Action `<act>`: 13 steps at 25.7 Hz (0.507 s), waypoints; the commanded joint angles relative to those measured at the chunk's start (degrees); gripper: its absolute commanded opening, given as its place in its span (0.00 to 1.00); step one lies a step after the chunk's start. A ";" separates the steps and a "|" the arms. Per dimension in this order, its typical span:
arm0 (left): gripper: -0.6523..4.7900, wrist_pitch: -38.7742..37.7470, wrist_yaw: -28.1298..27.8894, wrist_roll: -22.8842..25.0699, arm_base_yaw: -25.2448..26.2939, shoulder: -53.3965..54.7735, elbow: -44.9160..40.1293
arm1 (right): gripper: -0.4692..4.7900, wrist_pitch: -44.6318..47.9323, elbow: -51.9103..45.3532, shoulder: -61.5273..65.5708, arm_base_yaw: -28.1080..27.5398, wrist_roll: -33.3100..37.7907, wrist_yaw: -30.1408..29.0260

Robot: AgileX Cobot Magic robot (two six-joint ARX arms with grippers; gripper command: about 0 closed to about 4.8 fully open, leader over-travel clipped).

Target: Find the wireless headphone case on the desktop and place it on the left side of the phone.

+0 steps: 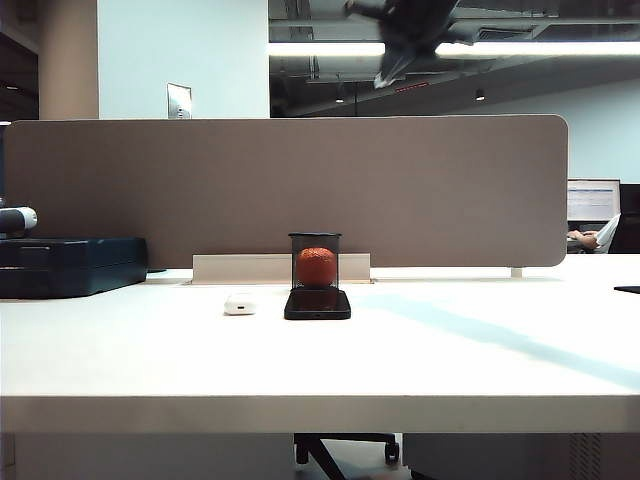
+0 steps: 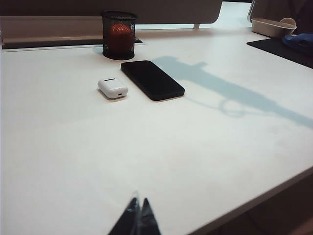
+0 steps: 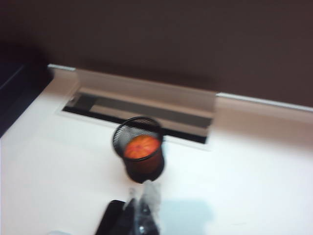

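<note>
Already placed: wireless headphone case (image 1: 239, 304) on desk (image 1: 320, 365) centre frame, just left of phone (image 1: 317, 303). Right hand (image 1: 392, 68) shut, empty, top of frame; left hand (image 2: 137, 215) shut, bottom edge. Next: nothing but parking.

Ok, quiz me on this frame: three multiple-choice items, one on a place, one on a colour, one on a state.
1. The wireless headphone case lies where?
A. left of the phone
B. on the phone
C. inside the mesh cup

2. The ball in the cup is
A. blue
B. orange-red
C. white

3. The right gripper is
A. holding the case
B. wide open
C. shut, empty, above the desk

Answers: A, exterior view shows it beside the phone's left edge, apart. B, seen through the mesh. C, the case rests on the desktop; left gripper is shut too, low over the near edge.
</note>
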 commanded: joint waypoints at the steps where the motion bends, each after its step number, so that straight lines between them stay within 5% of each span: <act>1: 0.11 -0.09 0.26 -0.17 0.09 0.04 0.13 | 0.07 -2.51 0.28 -3.52 -1.86 -0.87 0.28; 13: 0.11 -0.09 0.22 -0.15 0.09 0.04 0.13 | 0.07 -14.36 0.26 -15.23 -12.15 -2.45 0.20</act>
